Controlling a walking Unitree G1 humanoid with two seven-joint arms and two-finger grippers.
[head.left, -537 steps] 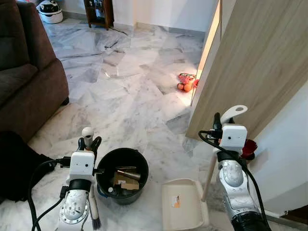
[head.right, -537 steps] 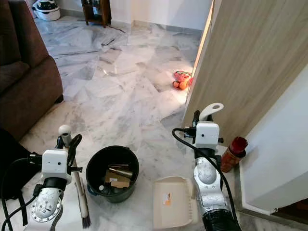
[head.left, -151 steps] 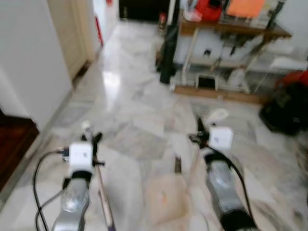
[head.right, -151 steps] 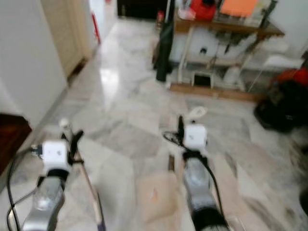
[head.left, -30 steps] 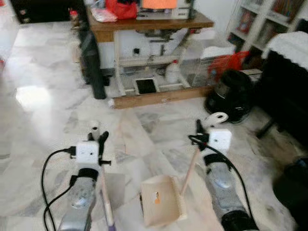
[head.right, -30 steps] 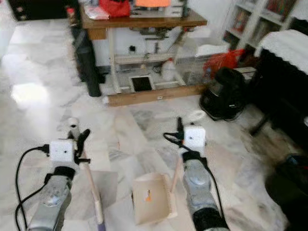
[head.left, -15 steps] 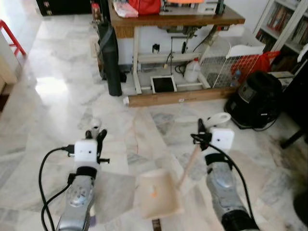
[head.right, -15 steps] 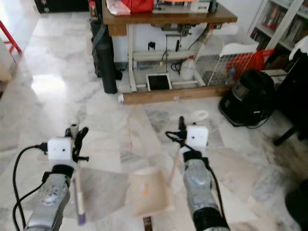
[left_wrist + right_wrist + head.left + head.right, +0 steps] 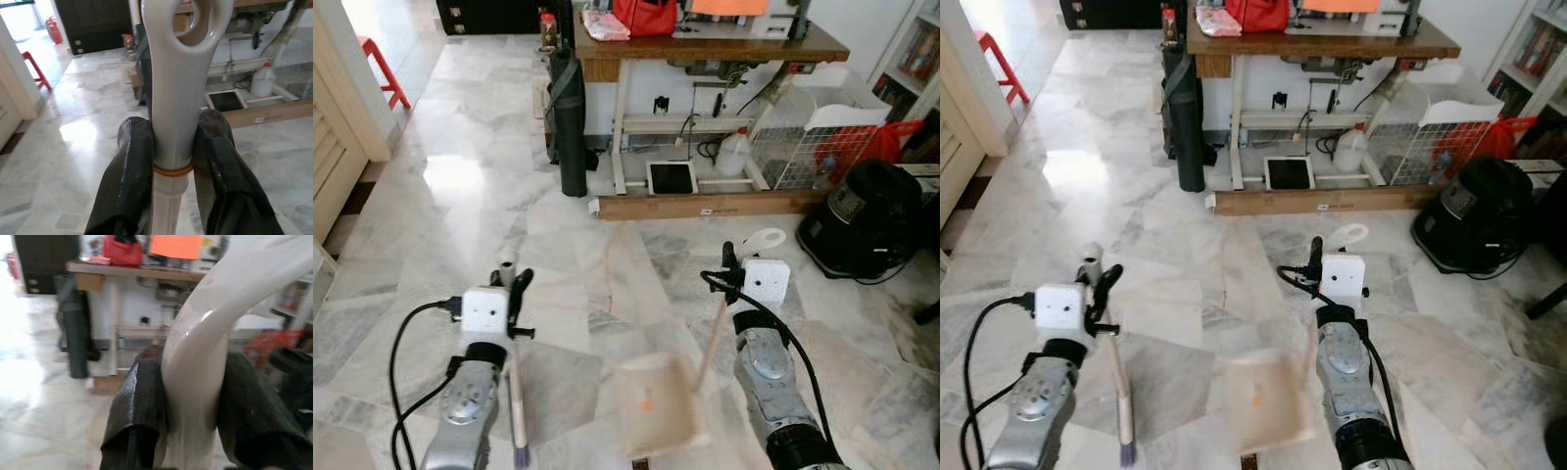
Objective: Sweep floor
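My left gripper (image 9: 514, 285) is shut on the pale handle of a hand brush (image 9: 515, 392), which hangs down over the marble floor with its dark bristle tip low. In the left wrist view both fingers (image 9: 131, 166) clamp the brush handle (image 9: 182, 98) below its hanging hole. My right gripper (image 9: 730, 261) is shut on the long handle of a beige dustpan (image 9: 656, 416), whose pan hangs between my arms just above the floor. The right wrist view shows the fingers (image 9: 142, 406) pressed on the white dustpan handle (image 9: 203, 352).
Ahead stands a wooden table (image 9: 705, 47) with a red bag on it. A black rolled bag (image 9: 570, 117), a white jug (image 9: 734, 152), a wire basket (image 9: 808, 147) and a wooden plank (image 9: 705, 206) sit by it. A black appliance (image 9: 867, 215) is at right, a door (image 9: 337, 147) at left.
The whole view has shifted, so the camera turned left; table and appliance now sit further right. The dustpan swung slightly. Both grips are unchanged.
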